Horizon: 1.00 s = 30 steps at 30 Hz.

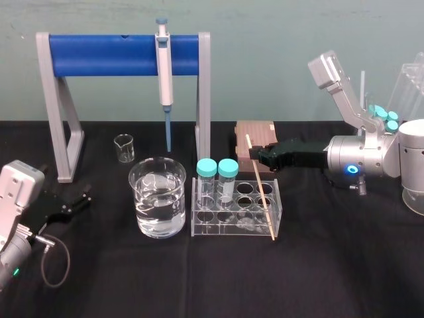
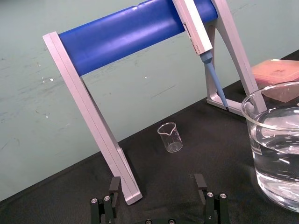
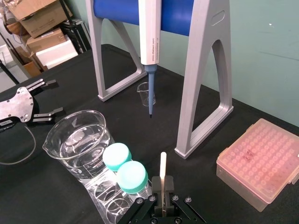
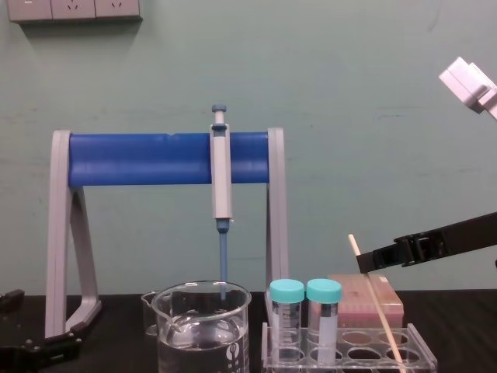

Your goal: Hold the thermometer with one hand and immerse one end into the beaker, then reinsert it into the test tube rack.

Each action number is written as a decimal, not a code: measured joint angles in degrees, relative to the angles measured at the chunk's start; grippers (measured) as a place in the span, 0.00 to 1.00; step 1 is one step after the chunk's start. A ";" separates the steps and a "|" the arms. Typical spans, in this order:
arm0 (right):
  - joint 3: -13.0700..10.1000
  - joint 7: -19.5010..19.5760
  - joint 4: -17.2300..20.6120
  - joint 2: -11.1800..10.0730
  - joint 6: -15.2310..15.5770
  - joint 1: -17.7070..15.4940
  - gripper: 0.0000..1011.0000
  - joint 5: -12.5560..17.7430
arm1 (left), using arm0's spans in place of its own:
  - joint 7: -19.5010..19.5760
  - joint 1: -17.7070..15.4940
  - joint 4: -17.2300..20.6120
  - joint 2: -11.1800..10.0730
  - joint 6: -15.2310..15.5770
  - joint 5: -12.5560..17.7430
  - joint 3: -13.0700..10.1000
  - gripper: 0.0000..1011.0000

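- Long thin cream-white rod thermometer [image 1: 260, 189] stands in the right end of the low clear acrylic test tube rack [image 1: 228, 230]. It is tilted, top leaning back and to the left. Not lifted yet, judging by its foot down in the rack.
- Right gripper [image 1: 260, 154] reaches in from right of the rack, above its back edge. Its jaws are narrow and pinch the thermometer just below the top. A high grip probably leaves the lower end free for dipping.
- Left gripper [image 1: 76, 204] sits low, well apart to the left of the rack, jaws wide and holding nothing. It looks parked, since one arm does this job.
- Large clear glass beaker [image 1: 158, 199] with spout is just beside the rack's left end, partly filled with clear liquid. Close by, so the dip looks like a short sideways carry.
- Step in hand: the grasp. Lift, dip and reinsert are all to come.
- Counts:
  - one thermometer and one rack
  - two teal-capped clear tubes [image 1: 207, 173] in the rack's left holes
  - two beakers, the second a small clear glass beaker [image 1: 124, 147] behind and left of the rack
  - one grey-and-blue pipette [image 1: 163, 66], hung on one blue-barred grey stand [image 1: 106, 54] behind the rack
  - one pink rectangular box [image 3: 261, 163] behind the rack's right end
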<state>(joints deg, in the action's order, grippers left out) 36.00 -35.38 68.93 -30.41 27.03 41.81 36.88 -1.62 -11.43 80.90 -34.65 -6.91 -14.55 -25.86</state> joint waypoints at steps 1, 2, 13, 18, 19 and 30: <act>0.00 0.00 0.00 0.00 0.00 0.00 0.04 0.00 | 0.00 0.00 0.00 0.00 0.00 0.00 0.00 0.99; 0.00 0.00 0.00 0.00 0.00 0.00 0.04 0.00 | 0.00 0.00 0.00 0.00 0.00 0.00 0.00 0.99; -1.71 0.17 1.61 -0.79 -3.34 -2.30 0.04 1.56 | 0.00 0.00 0.00 0.00 0.00 0.00 0.00 0.99; -3.32 -0.06 3.46 -1.66 -5.65 -4.01 0.04 3.63 | 0.00 0.00 0.00 0.00 0.00 0.00 0.00 0.99; -3.53 -0.11 3.72 -1.78 -5.90 -4.19 0.04 3.91 | 0.00 0.00 0.00 0.00 0.00 0.00 0.00 0.99; -6.15 0.22 7.82 -4.06 -9.18 -6.94 0.04 7.46 | 0.00 0.00 0.00 0.00 0.00 0.00 0.00 0.99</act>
<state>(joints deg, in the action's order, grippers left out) 29.84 -35.16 76.75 -34.47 17.85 34.87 44.34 -1.62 -11.43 80.90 -34.64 -6.91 -14.55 -25.86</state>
